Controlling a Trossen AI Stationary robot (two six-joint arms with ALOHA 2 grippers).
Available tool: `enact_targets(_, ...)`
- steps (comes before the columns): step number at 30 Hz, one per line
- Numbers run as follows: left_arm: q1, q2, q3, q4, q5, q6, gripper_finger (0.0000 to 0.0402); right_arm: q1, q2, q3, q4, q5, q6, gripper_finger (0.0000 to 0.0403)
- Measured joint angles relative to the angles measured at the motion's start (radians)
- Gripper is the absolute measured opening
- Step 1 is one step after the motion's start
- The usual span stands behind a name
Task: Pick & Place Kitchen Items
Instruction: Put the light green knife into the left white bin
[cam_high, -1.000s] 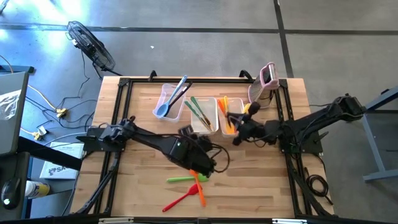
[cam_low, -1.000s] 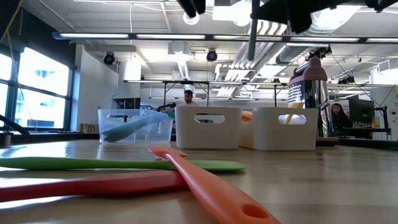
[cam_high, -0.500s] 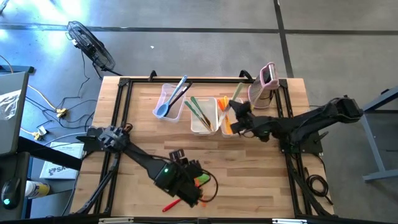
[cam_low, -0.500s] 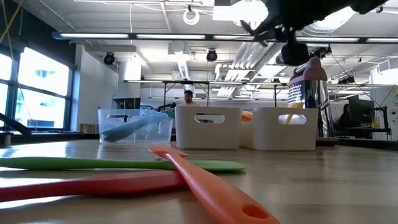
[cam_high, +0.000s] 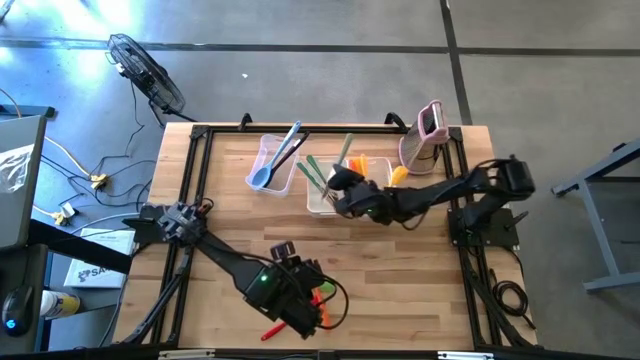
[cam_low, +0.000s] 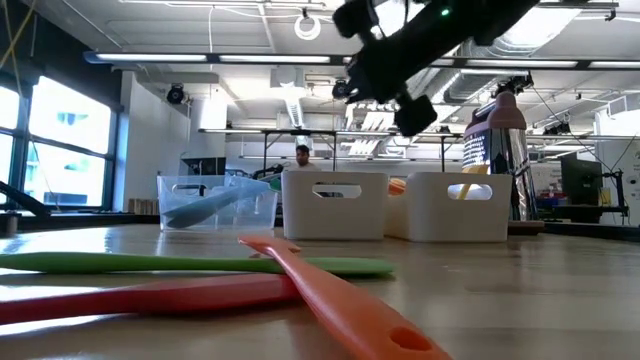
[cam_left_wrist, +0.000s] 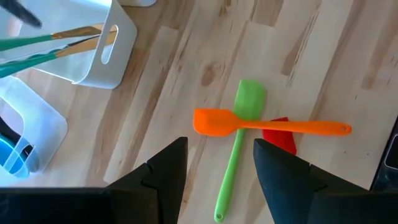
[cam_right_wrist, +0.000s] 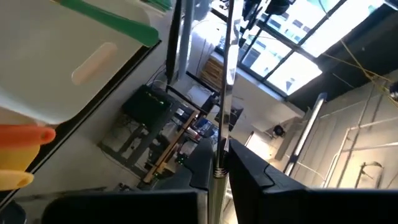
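Note:
An orange spatula (cam_left_wrist: 267, 124) lies across a green one (cam_left_wrist: 239, 143) and a red one (cam_left_wrist: 280, 140) on the wood near the table's near edge. My left gripper (cam_left_wrist: 217, 180) hangs open above them (cam_high: 300, 305), touching nothing. My right gripper (cam_high: 338, 180) hovers over the middle white tub (cam_high: 328, 195), shut on a slim pale-green utensil (cam_high: 346, 150). That tub holds green utensils, and the tub to its right (cam_high: 375, 190) holds orange and yellow ones. A clear tub (cam_high: 270, 165) holds a blue spoon. My right gripper pinches the utensil's thin handle (cam_right_wrist: 217, 158) between its two fingers, near one end. The fingers come nearly level from the table's right and lie across the handle. The utensil is lifted clear and sticks out from the fingers toward the far edge.
A pink-and-white upright gadget (cam_high: 425, 135) stands at the far right, behind the tubs. A black metal frame (cam_high: 195, 180) runs along the table's edges. Bare wood lies between the tubs and the three spatulas.
My right gripper has swung toward the table's left, from over the right tub to over the middle one. It has rolled and sunk a little, carrying the utensil along. My left gripper has moved toward the near edge, over the three spatulas, and then held still.

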Motion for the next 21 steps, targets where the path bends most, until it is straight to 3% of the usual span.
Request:
enact_targets(10,-0.043,0.01,0.001,0.003,-0.011,-0.012,0.0177,-0.046,0.143,0.098,-0.16,-0.009,-0.018,0.0019)
enact_targets(21,-0.054,0.022,0.0,-0.004,-0.048,-0.018,0.0177,-0.087,0.155,0.107,-0.298,-0.018,0.005,0.0019)
